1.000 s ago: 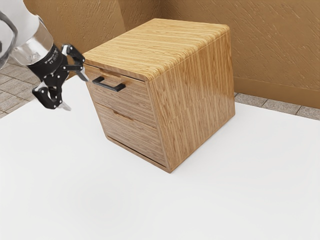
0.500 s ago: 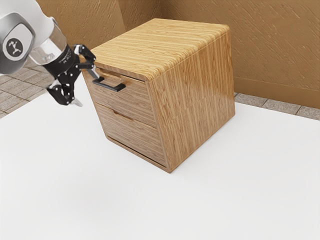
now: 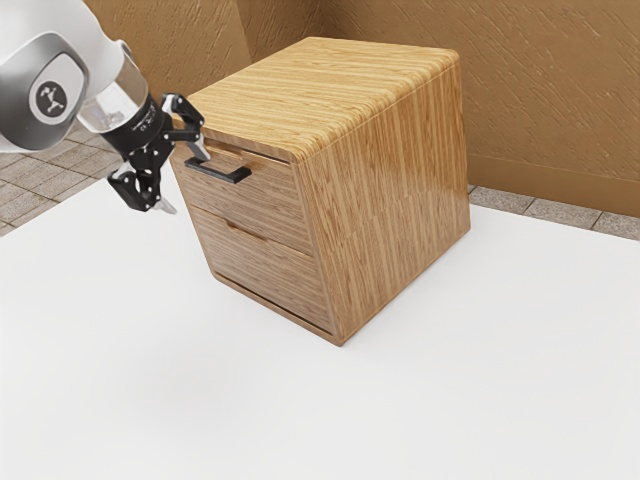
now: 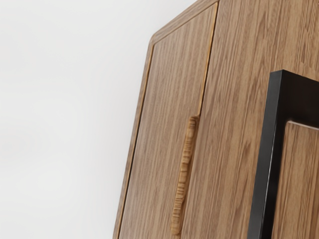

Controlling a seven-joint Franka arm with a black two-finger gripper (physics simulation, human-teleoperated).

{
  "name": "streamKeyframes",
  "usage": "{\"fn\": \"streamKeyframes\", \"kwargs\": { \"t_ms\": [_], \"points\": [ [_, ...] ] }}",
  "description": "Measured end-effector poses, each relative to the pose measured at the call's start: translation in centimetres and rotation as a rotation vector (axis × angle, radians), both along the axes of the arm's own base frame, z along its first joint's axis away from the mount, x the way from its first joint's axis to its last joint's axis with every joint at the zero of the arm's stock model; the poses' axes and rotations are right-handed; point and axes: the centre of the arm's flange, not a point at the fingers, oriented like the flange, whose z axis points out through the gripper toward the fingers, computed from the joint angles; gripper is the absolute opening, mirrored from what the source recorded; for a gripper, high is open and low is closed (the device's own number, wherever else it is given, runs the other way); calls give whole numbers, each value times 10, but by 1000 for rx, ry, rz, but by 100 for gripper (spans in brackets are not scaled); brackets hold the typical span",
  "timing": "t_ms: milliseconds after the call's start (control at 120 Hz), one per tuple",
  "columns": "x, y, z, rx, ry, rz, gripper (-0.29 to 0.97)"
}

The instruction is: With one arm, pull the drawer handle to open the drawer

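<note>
A bamboo cabinet [image 3: 330, 170] with two drawers stands on the white table [image 3: 300, 400]. The upper drawer [image 3: 250, 200] carries a black bar handle [image 3: 218, 171], and its front looks flush with the cabinet. My gripper [image 3: 188, 184] is open at the handle's end on the exterior view's left. One finger [image 3: 198, 143] reaches the bar's end and the other hangs lower, in front of the cabinet's edge. Neither side grips the bar. In the wrist view the black handle [image 4: 269, 159] is close, beside the lower drawer [image 4: 164, 124] and its wooden handle [image 4: 183, 174].
A brown textured wall [image 3: 540, 80] rises behind the cabinet, and tiled floor [image 3: 40, 170] lies beyond the table's far edge. The white tabletop stretches wide in front of the cabinet and to the exterior view's right.
My arm has moved toward the exterior view's right, bringing the open gripper from just left of the cabinet up to the end of the black handle. The drawer has not moved.
</note>
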Motion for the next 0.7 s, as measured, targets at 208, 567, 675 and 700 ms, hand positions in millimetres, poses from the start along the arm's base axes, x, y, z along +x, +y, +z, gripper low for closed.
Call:
{"fn": "streamKeyframes", "kwargs": {
  "t_ms": [208,567,675,700],
  "points": [
    [1,0,1,4,-5,-7,50],
    [11,8,1,7,-10,-10,46],
    [12,15,1,8,-11,-5,47],
    [12,16,1,8,-10,-4,48]
  ]
}}
